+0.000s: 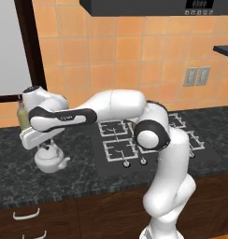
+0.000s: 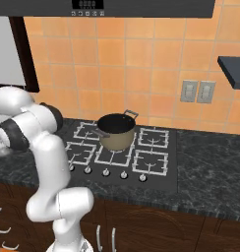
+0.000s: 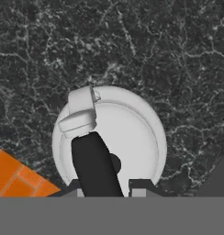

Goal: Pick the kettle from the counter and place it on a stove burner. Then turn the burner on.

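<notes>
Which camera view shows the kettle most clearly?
The hand view: the kettle is seen from above, close, with its dark handle. The left base view shows it small on the counter, partly under the arm.

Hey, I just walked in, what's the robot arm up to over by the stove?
The white arm is reaching left over the black marbled counter, its gripper directly above the small whitish-silver kettle, fingertips straddling its dark handle. Whether it grips is unclear. The kettle sits on the counter, left of the cooktop, where a tan pot occupies one burner.
</notes>
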